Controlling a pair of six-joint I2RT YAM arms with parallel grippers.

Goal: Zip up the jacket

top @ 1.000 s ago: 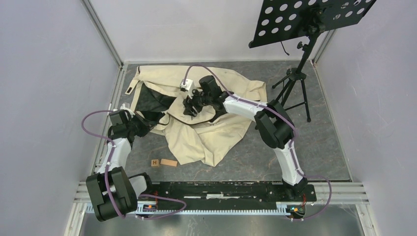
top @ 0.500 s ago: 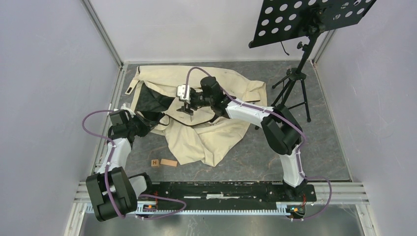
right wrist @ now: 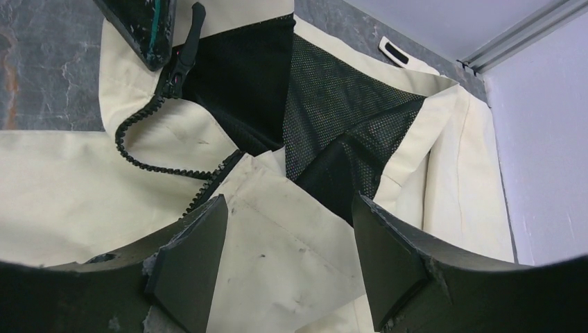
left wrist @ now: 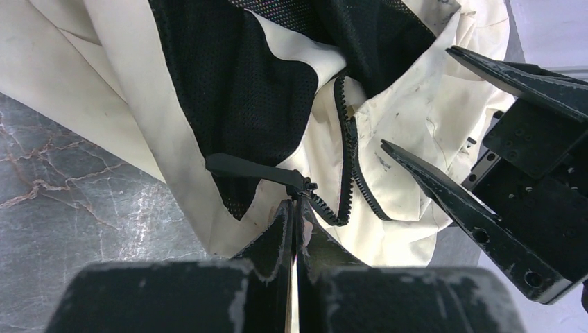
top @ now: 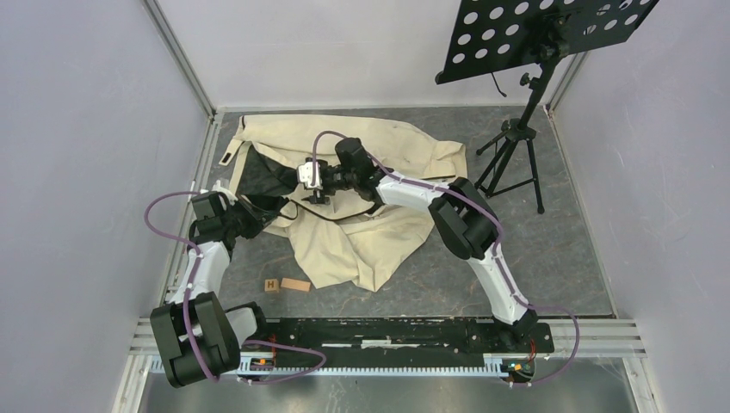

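Snag risk: clamped zipper (left wrist: 350, 166) w/ left gripper (left wrist: 295, 205), held right gripper (right wrist: 289, 202) agape, empty, just beside zipper; could've jammed teeth on slack, bunched jacket (top: 344, 249).

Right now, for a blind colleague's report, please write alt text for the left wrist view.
The left gripper, jaws shut, pinches the cream jacket at the end of its black zipper. The right gripper hangs open-jawed at the right, over the fabric.

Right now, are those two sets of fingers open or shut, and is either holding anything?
Left fingers: closed, pinching the end of the jacket's zipper.
Right fingers: open above the jacket, holding nothing.
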